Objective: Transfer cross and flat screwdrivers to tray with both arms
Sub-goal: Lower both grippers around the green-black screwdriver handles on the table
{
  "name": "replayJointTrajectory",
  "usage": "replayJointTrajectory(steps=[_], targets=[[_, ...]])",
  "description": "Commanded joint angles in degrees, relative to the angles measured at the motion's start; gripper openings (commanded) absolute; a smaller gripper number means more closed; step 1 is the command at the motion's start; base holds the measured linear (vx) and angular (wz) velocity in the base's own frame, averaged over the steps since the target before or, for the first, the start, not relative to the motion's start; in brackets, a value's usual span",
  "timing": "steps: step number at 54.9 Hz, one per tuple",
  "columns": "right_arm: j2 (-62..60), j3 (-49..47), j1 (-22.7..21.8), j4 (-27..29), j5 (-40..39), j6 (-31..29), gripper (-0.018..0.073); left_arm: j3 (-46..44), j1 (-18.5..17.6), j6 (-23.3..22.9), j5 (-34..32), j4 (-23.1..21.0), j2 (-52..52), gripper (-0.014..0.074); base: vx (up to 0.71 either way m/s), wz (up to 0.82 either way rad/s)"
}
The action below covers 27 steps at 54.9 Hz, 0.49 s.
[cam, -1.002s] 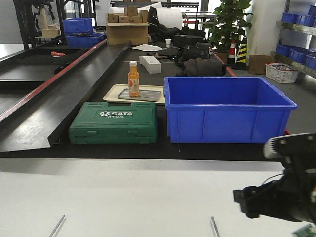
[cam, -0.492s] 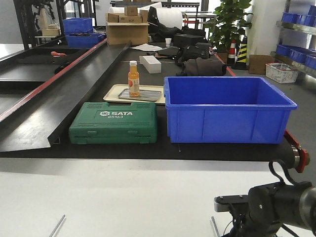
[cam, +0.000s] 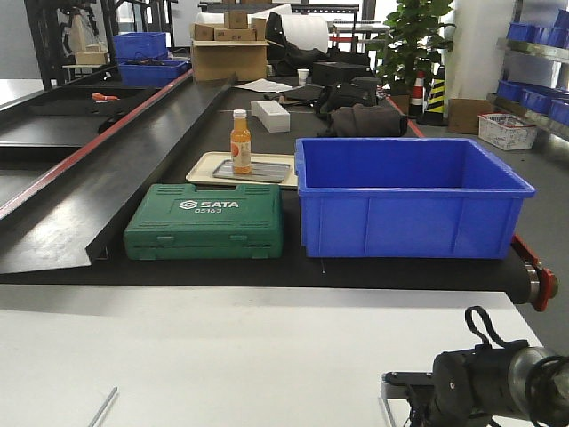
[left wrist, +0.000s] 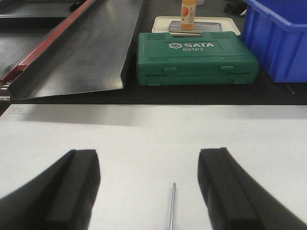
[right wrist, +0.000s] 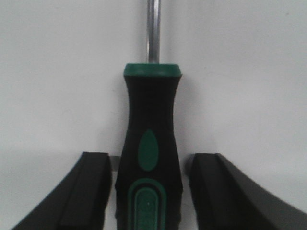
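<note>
One screwdriver (right wrist: 149, 158) lies on the white table, its black-and-green handle between the fingers of my right gripper (right wrist: 149, 191). The jaws stand open, with a narrow gap on each side of the handle. Its silver shaft (cam: 385, 411) points away from me. Of the other screwdriver only the thin shaft (left wrist: 171, 208) shows, lying between the wide-open fingers of my left gripper (left wrist: 148, 187); the same shaft (cam: 102, 409) shows at the front view's lower left. The grey metal tray (cam: 267, 171) sits far back on a beige tray, with an orange bottle (cam: 240, 142) standing on it.
A green SATA tool case (cam: 204, 221) and a deep blue crate (cam: 404, 209) stand on the black conveyor beyond the white table. A black sloped panel (cam: 107, 178) runs along the left. My right arm (cam: 476, 391) fills the lower right corner.
My right arm has dropped lower and shifted left, down towards the right screwdriver. The screwdrivers, tray and case have not moved.
</note>
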Motion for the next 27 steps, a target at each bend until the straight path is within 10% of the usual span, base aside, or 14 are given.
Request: replayJointTrajectory(steps=[1, 8, 27], targets=[[-1.30, -0.82, -0.03, 0.80, -0.98, 1.35, 0.0263, -2.25, -0.04, -0.22, -0.34, -0.14, -0.42, 0.0559, 0.00, 0.00], [-1.30, -0.82, -0.03, 1.21, -1.45, 1.48, -0.0014, -5.14, 0.01, -0.11, 11.33, 0.22, 0.34, 0.0559, 0.00, 0.00], [-1.30, -0.82, -0.03, 2.71, -2.13, 0.64, -0.0011, -26.12, 0.01, 6.17, 36.52, 3.00, 22.59, 0.0559, 0.00, 0.00]])
